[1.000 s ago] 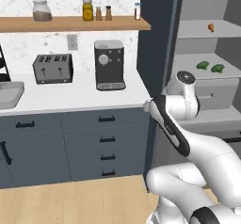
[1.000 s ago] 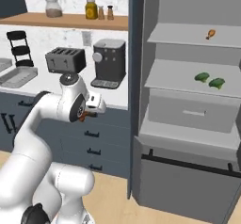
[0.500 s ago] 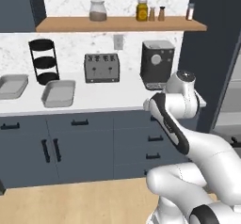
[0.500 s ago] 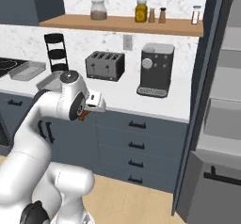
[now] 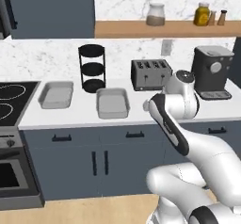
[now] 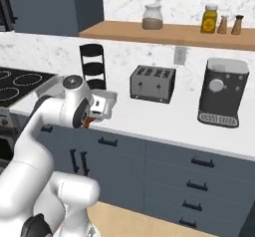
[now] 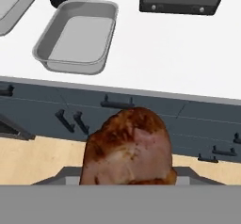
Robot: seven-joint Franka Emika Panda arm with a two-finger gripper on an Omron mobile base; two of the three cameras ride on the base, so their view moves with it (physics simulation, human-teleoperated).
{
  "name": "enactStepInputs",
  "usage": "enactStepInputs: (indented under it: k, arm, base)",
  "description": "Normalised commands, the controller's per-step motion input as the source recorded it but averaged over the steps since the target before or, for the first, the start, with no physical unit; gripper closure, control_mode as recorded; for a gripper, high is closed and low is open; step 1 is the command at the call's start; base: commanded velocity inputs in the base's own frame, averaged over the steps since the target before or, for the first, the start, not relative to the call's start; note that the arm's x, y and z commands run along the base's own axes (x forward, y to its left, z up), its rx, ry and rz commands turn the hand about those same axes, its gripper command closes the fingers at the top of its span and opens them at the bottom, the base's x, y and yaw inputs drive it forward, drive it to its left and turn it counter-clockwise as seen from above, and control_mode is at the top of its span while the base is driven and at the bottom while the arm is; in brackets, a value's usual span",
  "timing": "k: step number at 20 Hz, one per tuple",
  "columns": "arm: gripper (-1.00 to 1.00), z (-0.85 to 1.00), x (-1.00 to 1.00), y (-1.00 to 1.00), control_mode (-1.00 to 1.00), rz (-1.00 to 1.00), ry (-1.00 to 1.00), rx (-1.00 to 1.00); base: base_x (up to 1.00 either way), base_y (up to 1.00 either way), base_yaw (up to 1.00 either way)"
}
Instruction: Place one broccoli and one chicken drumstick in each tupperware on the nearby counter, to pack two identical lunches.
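A dark reddish-brown chicken drumstick [image 7: 127, 145] sits in my gripper [image 6: 90, 119], which is shut on it; its bulbous end hides the fingertips in the hand view. The gripper hangs in front of the counter [image 5: 141, 112], out over the floor before the drawers. Two empty light-grey tupperware trays stand on the counter: the nearer one [image 5: 112, 115] [image 7: 70, 67] lies ahead and to the left of the drumstick, the other [image 5: 56, 106] [image 7: 12, 23] further left by the stove. The broccoli is out of view.
A black three-tier stand [image 5: 92, 68] rises behind the trays. To the right stand a toaster [image 5: 150, 74] and a coffee machine [image 5: 212, 72]. The stovetop [image 5: 12, 100] is at the left. A wooden shelf [image 5: 160, 28] carries jars.
The base has driven left, so the views swept from the open fridge shelves to the counter with both trays. The gripper has kept hold of the drumstick throughout.
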Motion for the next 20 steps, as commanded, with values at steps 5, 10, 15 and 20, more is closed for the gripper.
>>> enactStepInputs:
  k: [5, 10, 15, 20]
  arm:
    - [1.0, 0.0, 0.0, 0.0, 1.0, 0.0, 0.0, 0.0]
    - [1.0, 0.0, 0.0, 0.0, 1.0, 0.0, 0.0, 0.0]
    - [1.0, -0.17, 0.18, 0.0, -1.0, -0.03, 0.0, -0.01]
    - [1.0, -0.55, 0.12, -0.39, -1.0, -0.05, 0.0, 0.0]
  base:
    - [0.98, 1.0, 0.0]
    - [1.0, 0.47, -0.07]
    - [0.52, 0.08, -0.04]
    - [0.0, 0.0, 0.0]
